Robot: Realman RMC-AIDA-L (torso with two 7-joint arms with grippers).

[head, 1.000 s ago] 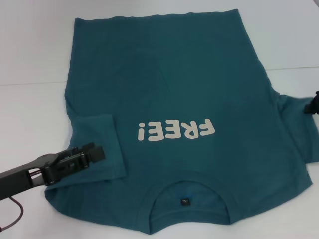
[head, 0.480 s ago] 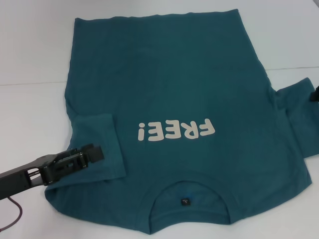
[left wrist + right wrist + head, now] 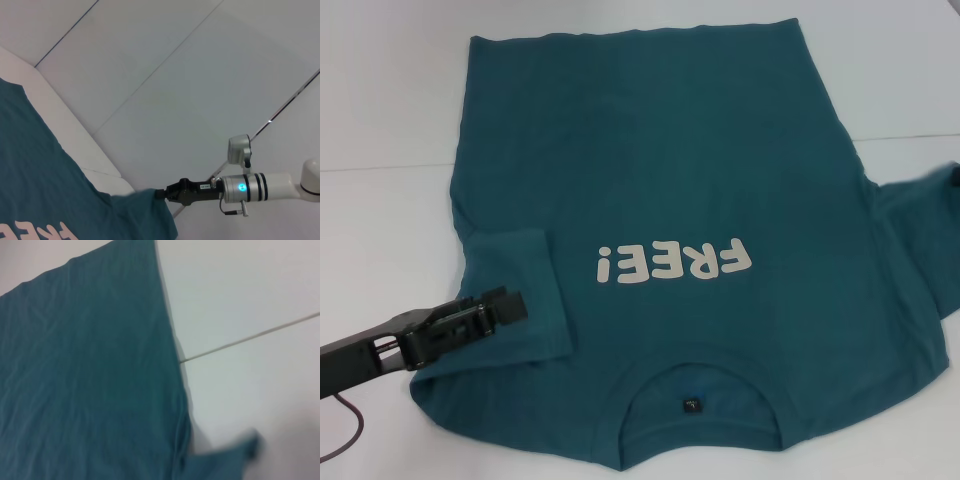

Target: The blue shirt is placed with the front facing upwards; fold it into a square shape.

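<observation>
Pale white table (image 3: 380,250) all around, with a thin seam line running across it toward the far side. The left wrist view shows more of the same flat pale surface and seams beyond the table edge.

Nearest the robot, the shirt (image 3: 660,170) has its collar (image 3: 695,400) at the close edge, small dark tag inside, and the hem out at the far end. It lies flat, front up, taking up most of the middle of the table.

The left gripper (image 3: 505,308) hovers at the near left, right over the left sleeve (image 3: 515,290), which is folded in onto the body. Its jaws are open, and they don't pinch any cloth.

The right gripper (image 3: 162,194) is mostly off the right edge of the head view, but the left wrist view shows it clamped on the tip of the right sleeve (image 3: 920,215), which is stretched out sideways.

Shirt is dark teal-blue, cream "FREE!" lettering (image 3: 675,262) across the chest, reading upside down from the head view. A few soft wrinkles, otherwise smooth.
</observation>
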